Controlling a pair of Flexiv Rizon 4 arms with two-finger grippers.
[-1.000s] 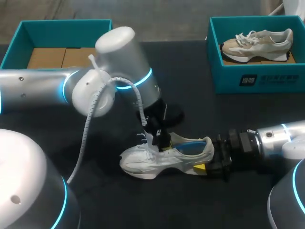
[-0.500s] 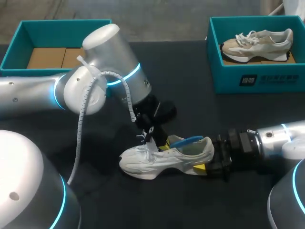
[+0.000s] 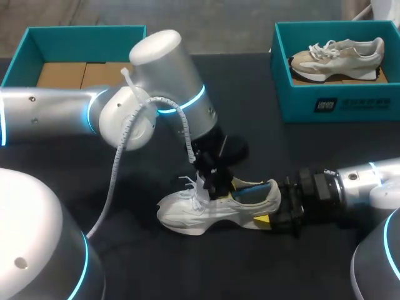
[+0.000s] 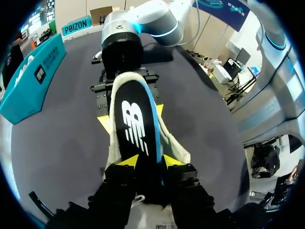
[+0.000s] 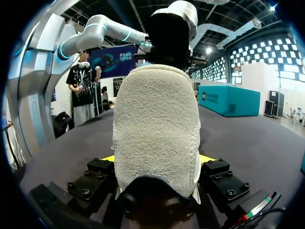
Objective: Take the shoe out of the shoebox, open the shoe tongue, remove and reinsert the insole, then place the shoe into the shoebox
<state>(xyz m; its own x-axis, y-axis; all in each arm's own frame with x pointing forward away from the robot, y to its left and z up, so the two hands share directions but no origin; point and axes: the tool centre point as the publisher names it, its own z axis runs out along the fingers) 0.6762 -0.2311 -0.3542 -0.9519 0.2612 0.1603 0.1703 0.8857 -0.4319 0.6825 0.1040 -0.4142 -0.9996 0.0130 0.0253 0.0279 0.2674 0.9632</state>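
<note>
The white shoe (image 3: 187,215) stands on its sole on the dark surface (image 3: 262,144), toe toward the left arm's side, well apart from both boxes. The right gripper (image 3: 273,219) comes in low from the right. Its fingers (image 5: 107,159) are clamped on the shoe's heel from both sides, and in the right wrist view the fleecy heel back fills the space between the yellow tips. The left gripper (image 3: 215,182) hangs over the shoe's opening, just behind the laces. Its fingers (image 4: 127,160) pinch the front end of the insole (image 4: 136,126), which is dark with a blue edge and runs along the shoe toward the heel. In the head view a strip of the insole's blue shows inside the collar. The right shoebox (image 3: 369,103), teal, stands at the far right with a beige shoe (image 3: 337,53) inside. The left shoebox (image 3: 87,34), also teal, stands at the far left and holds brown cardboard (image 3: 69,75).
</note>
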